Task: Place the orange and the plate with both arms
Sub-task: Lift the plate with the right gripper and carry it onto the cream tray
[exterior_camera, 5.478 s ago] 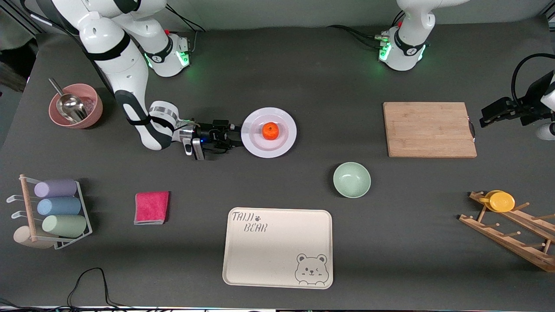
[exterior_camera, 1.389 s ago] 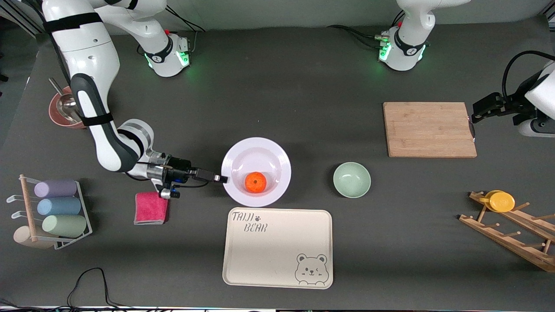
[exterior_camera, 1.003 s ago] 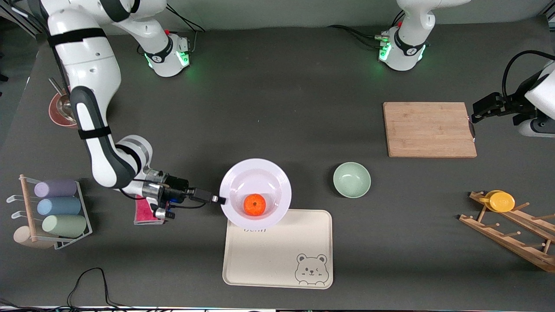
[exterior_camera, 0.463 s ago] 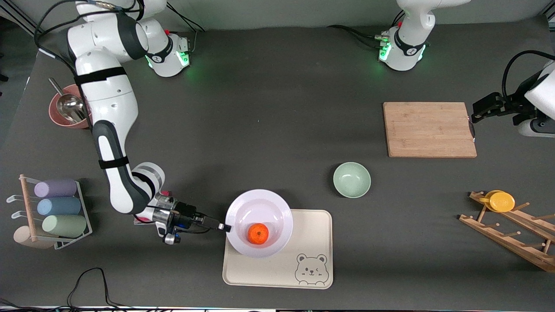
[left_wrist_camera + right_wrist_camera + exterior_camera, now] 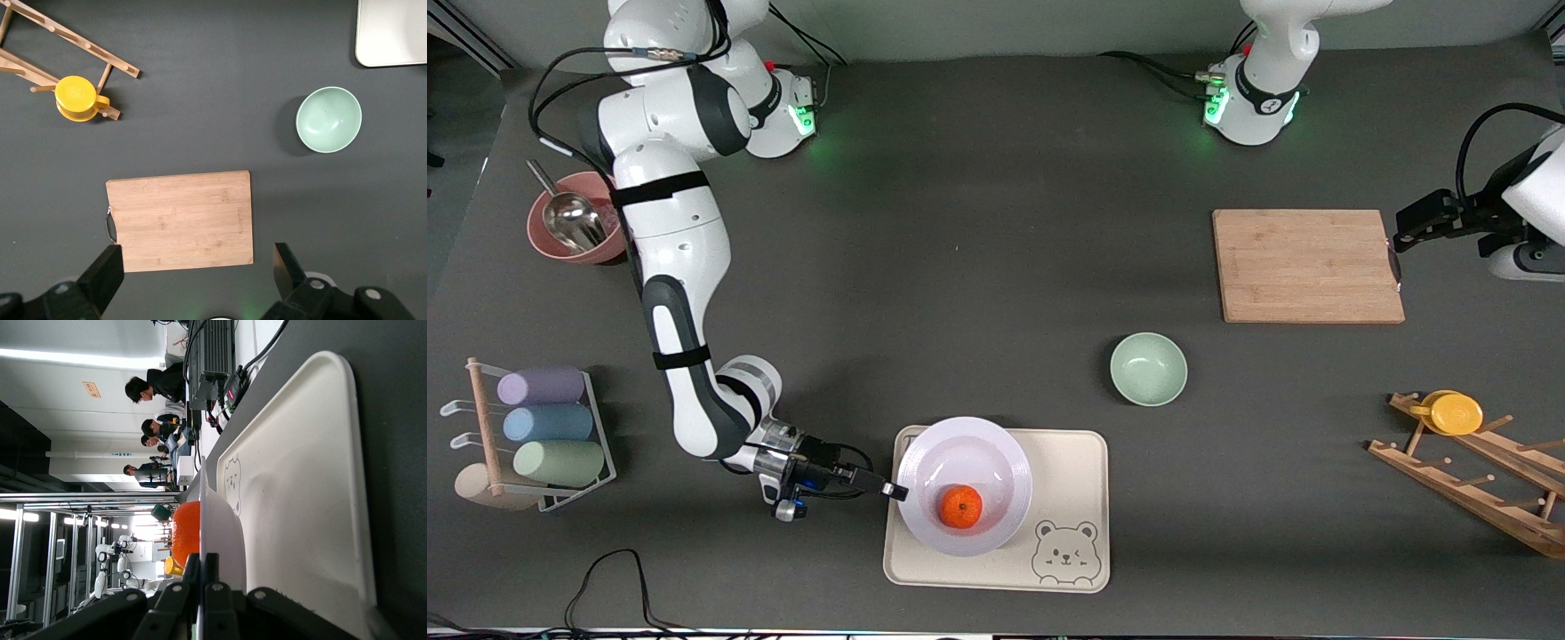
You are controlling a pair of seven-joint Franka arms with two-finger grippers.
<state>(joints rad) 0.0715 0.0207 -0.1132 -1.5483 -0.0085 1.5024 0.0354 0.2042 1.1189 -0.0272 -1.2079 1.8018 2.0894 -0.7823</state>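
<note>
- The right end effector (image 5: 896, 490) is pinching the rim of the round white plate (image 5: 996, 462), fingers clamped shut on it.
- The small bright-orange fruit (image 5: 960, 507) is sitting in the plate, over the cream bear-printed tray (image 5: 1072, 449) near the desk's front-camera edge.
- The left end effector (image 5: 193, 280) is waiting fully open above the wooden cutting board (image 5: 180, 220).
- Step in hand, likely: setting the plate down on the tray; next calls for lowering level, then releasing the rim.
</note>
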